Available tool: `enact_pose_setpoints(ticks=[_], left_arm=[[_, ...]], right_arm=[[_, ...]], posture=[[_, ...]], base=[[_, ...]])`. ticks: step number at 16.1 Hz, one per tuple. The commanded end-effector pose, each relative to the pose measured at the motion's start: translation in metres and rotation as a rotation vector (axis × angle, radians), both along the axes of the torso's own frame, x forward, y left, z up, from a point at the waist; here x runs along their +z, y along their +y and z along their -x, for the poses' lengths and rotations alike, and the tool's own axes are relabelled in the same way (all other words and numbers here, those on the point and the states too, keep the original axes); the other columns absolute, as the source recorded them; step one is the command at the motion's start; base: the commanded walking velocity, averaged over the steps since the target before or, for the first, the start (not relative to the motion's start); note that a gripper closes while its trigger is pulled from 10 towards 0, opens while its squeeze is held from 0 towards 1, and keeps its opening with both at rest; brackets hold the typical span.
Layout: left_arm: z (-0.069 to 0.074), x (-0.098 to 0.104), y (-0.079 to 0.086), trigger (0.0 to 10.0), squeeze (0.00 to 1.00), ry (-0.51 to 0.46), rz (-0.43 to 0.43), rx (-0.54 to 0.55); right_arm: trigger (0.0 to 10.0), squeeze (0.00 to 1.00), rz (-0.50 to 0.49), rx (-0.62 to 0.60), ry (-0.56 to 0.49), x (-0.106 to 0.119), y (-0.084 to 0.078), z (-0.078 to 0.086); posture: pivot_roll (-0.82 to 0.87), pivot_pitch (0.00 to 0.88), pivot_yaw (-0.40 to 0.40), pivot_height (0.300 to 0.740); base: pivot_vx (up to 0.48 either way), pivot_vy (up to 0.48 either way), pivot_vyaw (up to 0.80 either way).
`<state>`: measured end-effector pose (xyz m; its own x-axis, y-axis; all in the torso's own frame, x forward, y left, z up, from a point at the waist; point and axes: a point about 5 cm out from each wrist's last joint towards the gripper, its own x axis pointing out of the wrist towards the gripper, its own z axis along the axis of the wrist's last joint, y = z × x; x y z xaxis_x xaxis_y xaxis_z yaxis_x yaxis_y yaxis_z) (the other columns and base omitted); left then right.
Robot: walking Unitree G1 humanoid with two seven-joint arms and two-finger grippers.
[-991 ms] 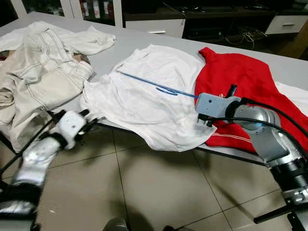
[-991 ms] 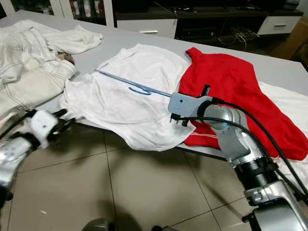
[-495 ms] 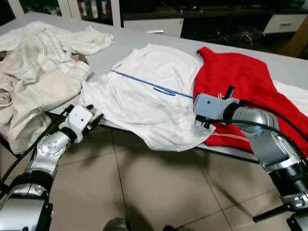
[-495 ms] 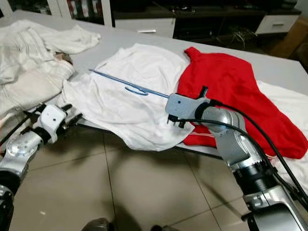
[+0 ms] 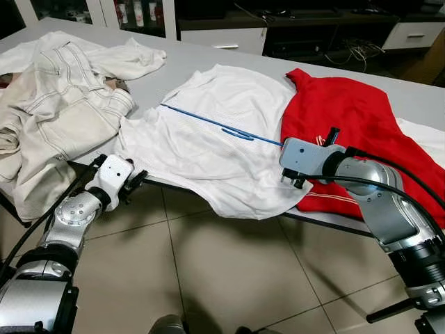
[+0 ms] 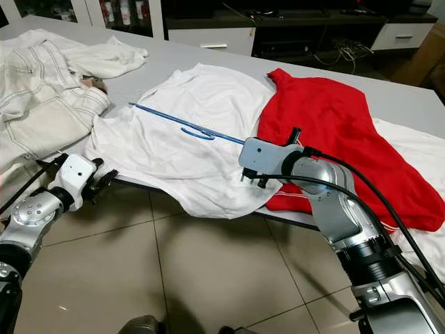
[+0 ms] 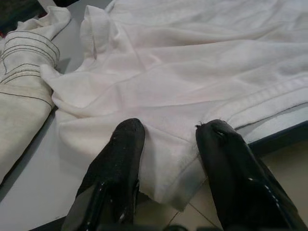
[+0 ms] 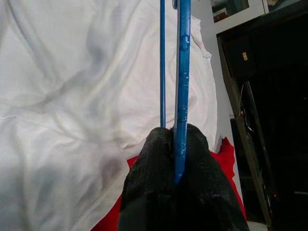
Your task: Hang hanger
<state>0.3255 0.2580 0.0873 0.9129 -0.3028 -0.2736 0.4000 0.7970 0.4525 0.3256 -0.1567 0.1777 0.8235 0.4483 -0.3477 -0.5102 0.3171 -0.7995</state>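
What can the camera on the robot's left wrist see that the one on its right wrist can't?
The left wrist view alone shows the left gripper, its fingers open at the white shirt's hem by the table edge, plus cream trousers and floor tiles. The right wrist view alone shows the right gripper shut on the blue hanger, a red garment and a dark cabinet. Both show the white shirt.

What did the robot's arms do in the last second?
The left gripper shifted slightly at the white shirt's hem, its open fingers either side of the hem. The right gripper stayed shut on the blue hanger above the shirt. The red garment and cream clothes stayed put.
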Motion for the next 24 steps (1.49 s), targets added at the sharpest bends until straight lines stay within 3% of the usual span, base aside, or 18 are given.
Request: enact_pose_setpoints(ticks=[1, 2, 3, 11, 18, 24], left_arm=[[0.007, -0.013, 0.001, 10.0, 0.0, 0.093, -0.015, -0.017], [0.007, -0.013, 0.001, 8.2, 0.0, 0.098, -0.016, -0.017], [0.007, -0.013, 0.002, 0.0, 0.0, 0.106, -0.031, -0.024], [0.007, -0.014, -0.004, 0.0, 0.0, 0.131, -0.011, -0.085], [0.0, 0.001, -0.012, 0.0, 0.0, 0.016, 0.078, -0.114], [-0.003, 0.017, -0.009, 0.0, 0.0, -0.043, 0.092, -0.15]], right_arm=[[10.0, 0.0, -0.012, -0.006, -0.015, 0.004, -0.001, 0.0], [10.0, 0.0, -0.013, -0.006, -0.016, 0.004, 0.0, 0.0], [10.0, 0.0, -0.014, -0.004, -0.017, 0.004, 0.0, 0.0], [10.0, 0.0, -0.016, -0.011, -0.026, 0.005, -0.001, 0.0], [10.0, 0.0, -0.021, -0.011, -0.031, 0.005, 0.0, 0.0], [10.0, 0.0, -0.024, -0.015, -0.02, 0.002, -0.004, 0.003]], posture=[[0.07, 0.041, -0.04, 0.74], [0.07, 0.041, -0.04, 0.74], [0.07, 0.041, -0.04, 0.74], [0.06, 0.04, -0.04, 0.74], [0.07, 0.041, -0.039, 0.74], [0.07, 0.044, -0.039, 0.74]], base=[[0.0, 0.0, 0.0], [0.0, 0.0, 0.0], [0.0, 0.0, 0.0], [0.0, 0.0, 0.0], [0.0, 0.0, 0.0], [0.0, 0.0, 0.0]])
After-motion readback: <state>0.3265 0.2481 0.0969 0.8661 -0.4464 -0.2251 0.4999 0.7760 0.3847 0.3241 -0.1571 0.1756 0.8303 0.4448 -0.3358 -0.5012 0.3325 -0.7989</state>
